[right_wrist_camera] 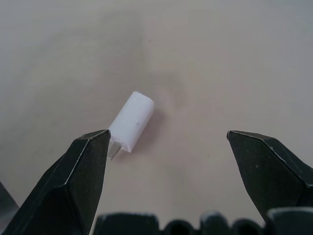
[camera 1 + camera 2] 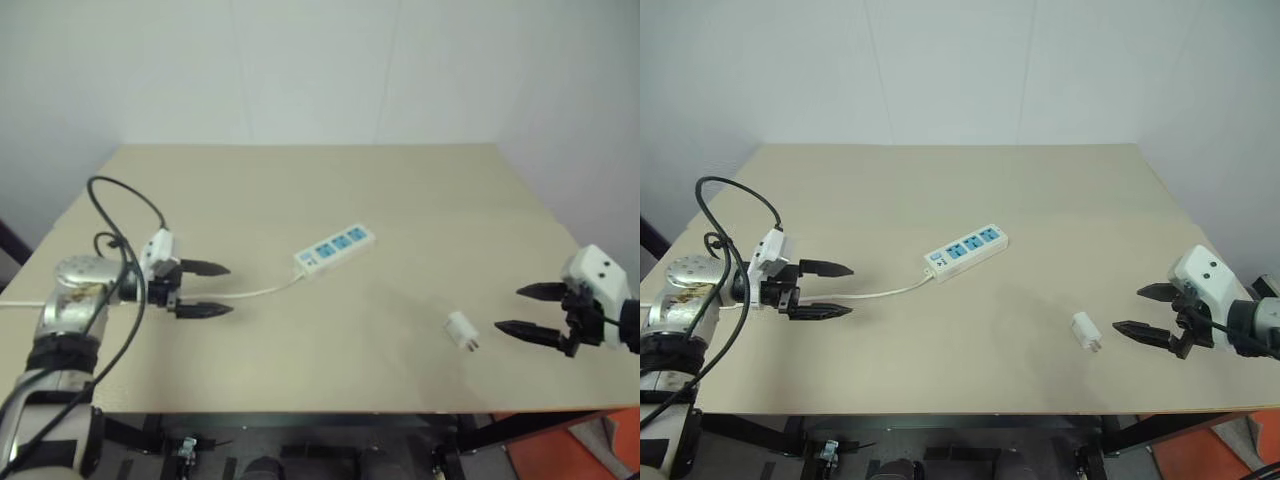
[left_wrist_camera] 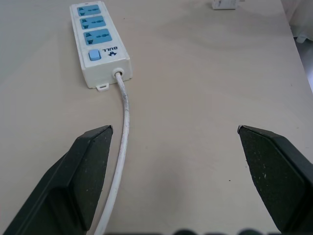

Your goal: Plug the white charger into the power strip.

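The white charger (image 2: 461, 330) lies on its side on the table, right of centre, with its metal prongs toward the front edge. The power strip (image 2: 334, 250), a white bar with blue socket faces, rests near the middle, and its thin cord (image 2: 255, 292) trails left. My left gripper (image 2: 216, 289) hovers open over the cord, fingers aimed at the strip. My right gripper (image 2: 512, 309) is open just right of the charger, pointing at it. In the right wrist view the charger (image 1: 131, 121) sits just beyond one fingertip (image 1: 100, 139), apart from it.
The tan table (image 2: 320, 190) has bare room behind and around the strip. A black cable (image 2: 125, 215) loops over my left arm. The table's front edge runs close below both grippers, and a white wall stands behind.
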